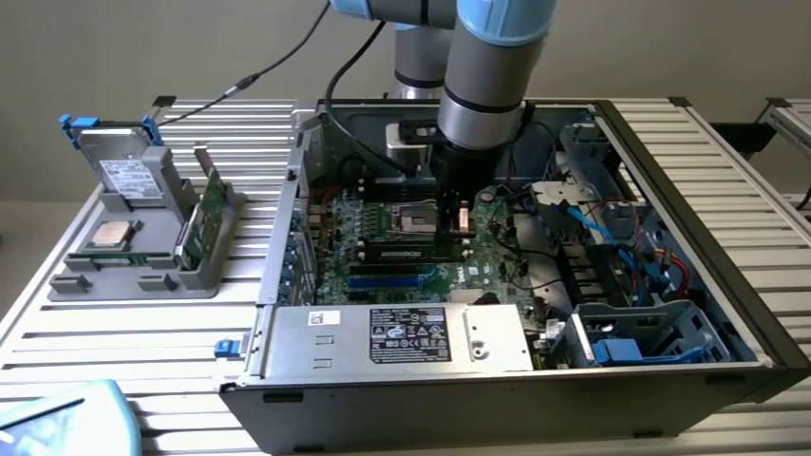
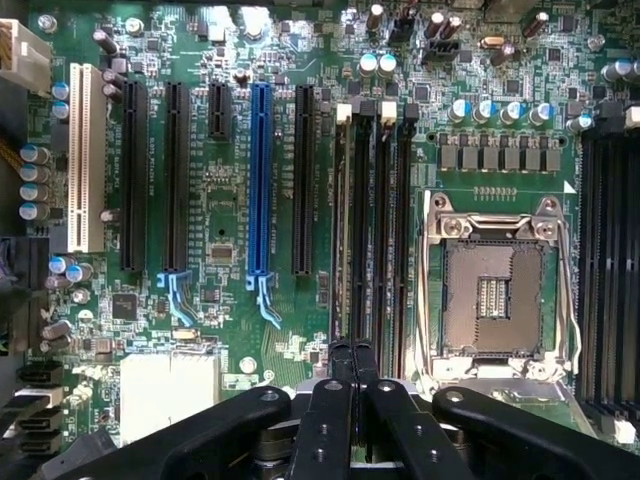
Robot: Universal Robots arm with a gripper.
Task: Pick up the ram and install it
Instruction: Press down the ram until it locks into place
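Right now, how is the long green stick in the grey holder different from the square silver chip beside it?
The ram is long, narrow and green, while the processor chip is square and silver. The ram stands up on its edge, but the processor chip lies flat. The ram sits nearer the computer case than the processor chip does. Both rest in the grey holder, outside the computer case.

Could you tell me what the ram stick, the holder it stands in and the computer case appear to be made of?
The ram looks like green circuit board, matte, standing on edge. Its holder seems to be grey plastic: dull, even colour and moulded slots. The computer case appears to be sheet metal, given its thin folded edges, bare silver inside and dark outside.
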